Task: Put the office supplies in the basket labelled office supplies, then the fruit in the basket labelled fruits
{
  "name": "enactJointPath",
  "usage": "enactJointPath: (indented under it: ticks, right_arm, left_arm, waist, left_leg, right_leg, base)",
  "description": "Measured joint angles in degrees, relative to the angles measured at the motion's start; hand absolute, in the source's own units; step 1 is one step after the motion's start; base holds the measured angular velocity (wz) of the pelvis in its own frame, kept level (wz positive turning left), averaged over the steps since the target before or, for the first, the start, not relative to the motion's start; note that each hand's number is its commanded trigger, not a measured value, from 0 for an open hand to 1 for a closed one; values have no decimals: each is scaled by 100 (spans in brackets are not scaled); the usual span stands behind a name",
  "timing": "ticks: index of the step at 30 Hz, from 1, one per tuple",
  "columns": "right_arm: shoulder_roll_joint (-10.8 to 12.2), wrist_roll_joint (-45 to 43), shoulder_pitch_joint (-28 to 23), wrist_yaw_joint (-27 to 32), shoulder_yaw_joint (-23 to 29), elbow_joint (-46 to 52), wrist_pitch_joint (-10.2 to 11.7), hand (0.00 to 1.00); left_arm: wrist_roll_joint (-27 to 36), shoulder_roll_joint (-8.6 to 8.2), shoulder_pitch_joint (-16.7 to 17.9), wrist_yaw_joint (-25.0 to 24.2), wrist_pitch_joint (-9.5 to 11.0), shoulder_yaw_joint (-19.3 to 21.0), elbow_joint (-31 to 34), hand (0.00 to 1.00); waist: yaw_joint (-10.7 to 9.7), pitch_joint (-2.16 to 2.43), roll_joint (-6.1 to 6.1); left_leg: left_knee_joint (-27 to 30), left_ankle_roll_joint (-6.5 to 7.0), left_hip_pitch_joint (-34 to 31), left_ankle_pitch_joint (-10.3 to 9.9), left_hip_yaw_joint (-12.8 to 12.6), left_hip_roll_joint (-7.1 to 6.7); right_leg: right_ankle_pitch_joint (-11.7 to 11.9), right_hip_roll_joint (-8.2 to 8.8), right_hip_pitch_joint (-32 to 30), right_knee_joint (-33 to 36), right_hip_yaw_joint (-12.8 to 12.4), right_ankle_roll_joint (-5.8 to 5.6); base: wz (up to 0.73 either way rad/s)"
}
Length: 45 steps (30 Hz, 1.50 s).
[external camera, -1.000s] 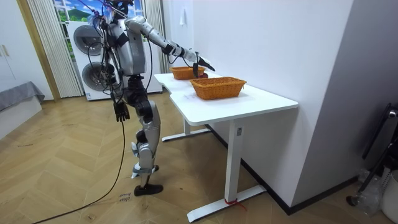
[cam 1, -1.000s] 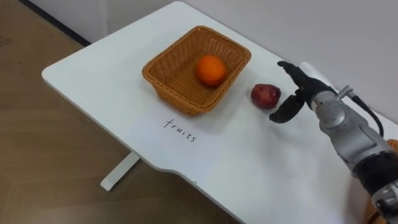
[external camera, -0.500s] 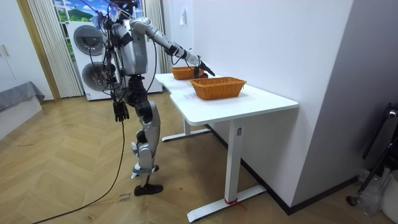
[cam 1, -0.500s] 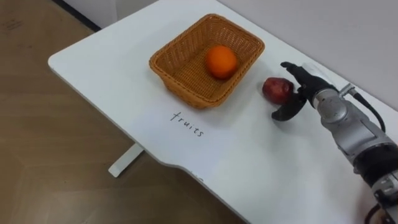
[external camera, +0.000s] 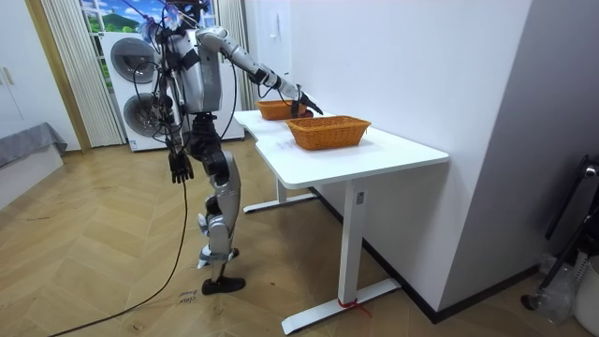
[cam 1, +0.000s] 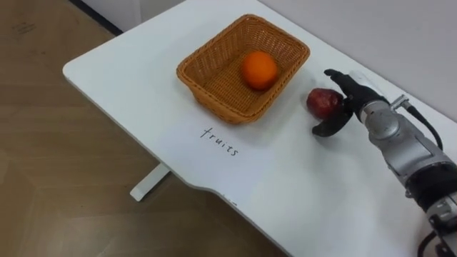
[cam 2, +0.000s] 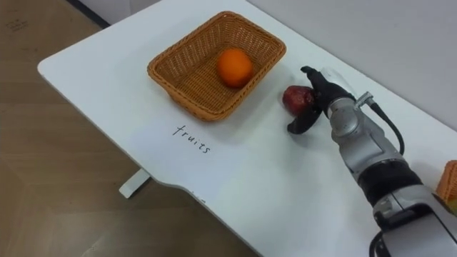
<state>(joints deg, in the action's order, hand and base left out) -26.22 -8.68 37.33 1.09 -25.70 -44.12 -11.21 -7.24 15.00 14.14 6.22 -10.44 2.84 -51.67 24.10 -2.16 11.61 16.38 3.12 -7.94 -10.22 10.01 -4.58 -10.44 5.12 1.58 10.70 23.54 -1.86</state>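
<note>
Apple [cam 1: 320, 101]: one, red, resting on the white worktop [cam 1: 143, 78] just beside the right-hand wall of the fruit basket [cam 1: 211, 96], outside it. Its form is roundish; no long axis or stalk direction can be told. Fruits number two: this apple and one orange [cam 1: 258, 69], which lies inside the fruit basket toward its far right end. Wicker baskets number two: the fruit basket, with its long axis running from near left to far right in the eye views, and a second basket [external camera: 328, 132] further along the worktop on the robot's right.

The right hand [cam 1: 351, 98] is spread about the apple. Its fingers reach over the far right side of the fruit, and its thumb hooks round the near side with a gap showing. The basket's raised rim stands between apple and orange. One handwritten label [cam 1: 220, 141] lies on the worktop in front of the fruit basket.

In the room view the robot stands at the worktop's long front side, left hand [external camera: 181, 167] hanging beside its hip.
</note>
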Motion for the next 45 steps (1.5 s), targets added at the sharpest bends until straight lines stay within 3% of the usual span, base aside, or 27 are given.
enactJointPath:
  ticks: [11, 16, 29, 35, 45]
  right_arm:
    - [16, -16, 16, 68, -4, -291, 28, 0]
    - [16, 143, 164, 68, -10, -689, 171, 0]
    - [16, 161, 211, 81, -42, -779, 187, 0]
    - [34, 128, 233, 69, -61, -958, 223, 0]
    - [32, 154, 475, -15, -54, -1197, 244, 0]
  left_arm:
    - [-1, 5, -56, -12, 4, 34, -122, 0]
    - [1, 7, -69, -5, 3, 23, -239, 0]
    - [1, 9, -144, 90, 10, 20, -231, 0]
    - [1, 9, -242, 88, 11, 11, -226, 0]
    - [2, 85, -264, 25, 16, -205, -223, 0]
  waist:
    - [178, 7, 8]
    - [255, 1, 0]
    - [270, 6, 11]
    - [275, -24, 61]
    - [282, -51, 23]
  left_leg:
    - [38, -1, -35, 1, 32, -2]
    - [57, -9, -73, 5, 52, -2]
    - [117, -12, -155, 6, 108, -9]
    - [117, -12, -159, 7, 115, -8]
    - [216, -13, -337, 7, 130, -7]
  right_leg:
    - [11, -5, -3, -3, 52, 10]
    - [27, -16, -28, -5, 60, 18]
    - [55, -18, -44, -5, 181, 24]
    - [58, -21, -46, -4, 176, 22]
    - [85, -33, -178, 10, 171, 33]
  base:
    - [0]
    - [0]
    - [2]
    - [0]
    - [0]
